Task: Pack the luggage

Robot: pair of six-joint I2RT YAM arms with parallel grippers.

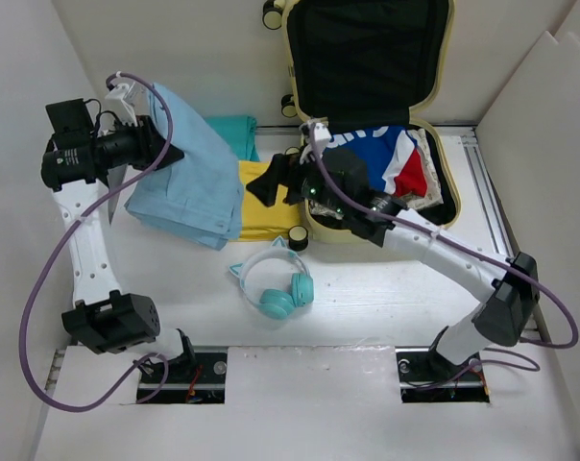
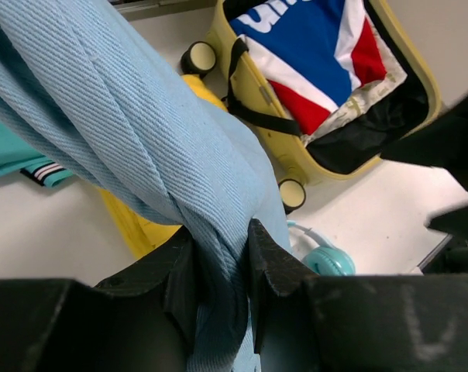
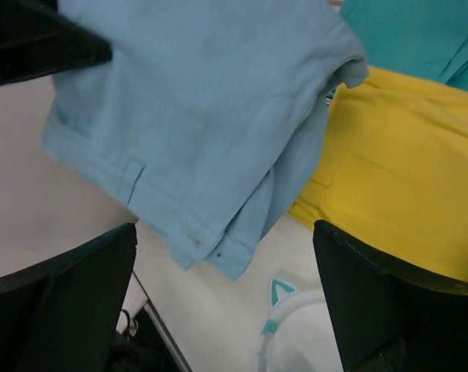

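Note:
The pale-yellow luggage [image 1: 442, 168] lies open at the back right, lid up, with a blue, white and red garment [image 1: 398, 158] inside; it also shows in the left wrist view [image 2: 253, 85]. My left gripper [image 1: 163, 139] is shut on light-blue trousers [image 1: 194, 178] and holds them wholly off the table; the fingers [image 2: 269, 260] pinch the cloth [image 2: 141, 132]. My right gripper [image 1: 276, 182] is open and empty above the yellow garment [image 1: 261, 216], left of the luggage. Its wide-apart fingers [image 3: 397, 294] frame the trousers [image 3: 203, 116] and yellow cloth [image 3: 404, 186].
Teal cat-ear headphones [image 1: 276, 283] lie on the table in front of the garments, also in the left wrist view [image 2: 327, 260] and right wrist view [image 3: 292, 329]. A teal garment [image 1: 234, 134] lies behind the trousers. White walls enclose the table on three sides.

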